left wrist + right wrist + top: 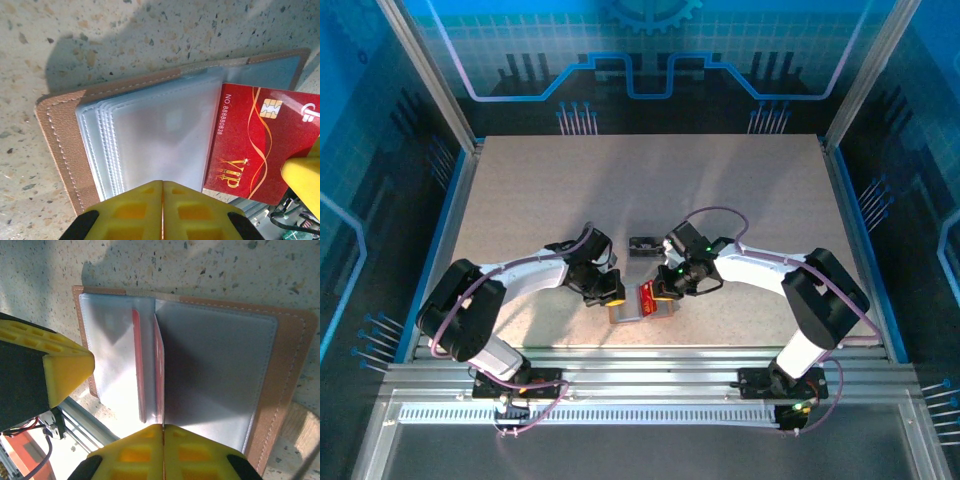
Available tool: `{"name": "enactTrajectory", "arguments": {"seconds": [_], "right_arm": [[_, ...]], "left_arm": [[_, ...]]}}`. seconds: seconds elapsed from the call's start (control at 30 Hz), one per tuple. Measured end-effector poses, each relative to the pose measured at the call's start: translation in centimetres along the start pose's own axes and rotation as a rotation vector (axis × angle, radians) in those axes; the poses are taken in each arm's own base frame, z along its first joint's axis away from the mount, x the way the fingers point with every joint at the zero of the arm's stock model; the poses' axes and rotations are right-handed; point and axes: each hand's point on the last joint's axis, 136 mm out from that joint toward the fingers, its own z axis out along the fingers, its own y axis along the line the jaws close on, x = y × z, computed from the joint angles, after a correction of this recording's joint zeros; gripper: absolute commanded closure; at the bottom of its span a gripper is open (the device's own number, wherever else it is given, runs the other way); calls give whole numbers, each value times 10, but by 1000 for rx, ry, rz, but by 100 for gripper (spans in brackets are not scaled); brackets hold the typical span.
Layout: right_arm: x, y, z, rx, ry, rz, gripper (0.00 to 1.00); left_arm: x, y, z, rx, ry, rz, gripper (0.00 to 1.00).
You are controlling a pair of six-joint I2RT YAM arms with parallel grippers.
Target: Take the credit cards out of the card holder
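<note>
Both jaws pinched shut at the open card holder (60,135)
Your right gripper (163,435) clamps the red card (250,140) edge-on; your left gripper (162,195) nips the holder's clear pockets, the card just to its right

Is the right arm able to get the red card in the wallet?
Probably yes. The right gripper looks pinched on the red card at its edge, the card sticks partway out of the wallet, and nothing covers it.

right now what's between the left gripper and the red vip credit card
The clear plastic pocket leaves of the open salmon-pink card holder, in the left wrist view, between left gripper and red VIP card.
</note>
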Motion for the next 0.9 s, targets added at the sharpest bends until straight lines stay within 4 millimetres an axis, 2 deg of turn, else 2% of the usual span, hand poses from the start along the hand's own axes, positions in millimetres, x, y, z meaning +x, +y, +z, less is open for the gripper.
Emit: {"name": "enactTrajectory", "arguments": {"seconds": [0.2,0.3,0.43,0.57,0.7,0.9], "right_arm": [[-1,2,-9,16,-12,-11,100],[-1,10,-24,12,-36,-48,100],[-15,28,-53,1,-91,-154,100],[-29,42,-76,14,-115,-327,100],[-44,53,-87,77,-92,-575,100],[-63,48,-93,208,19,-948,100]], "left_arm": [[1,-3,-6,2,-2,1,92],[-1,-12,-16,18,-25,16,92],[-7,-25,-32,48,-75,42,92],[-10,-26,-48,64,-117,38,91],[-15,-17,-59,75,-154,14,91],[-8,6,-60,47,-152,-27,89]]}}
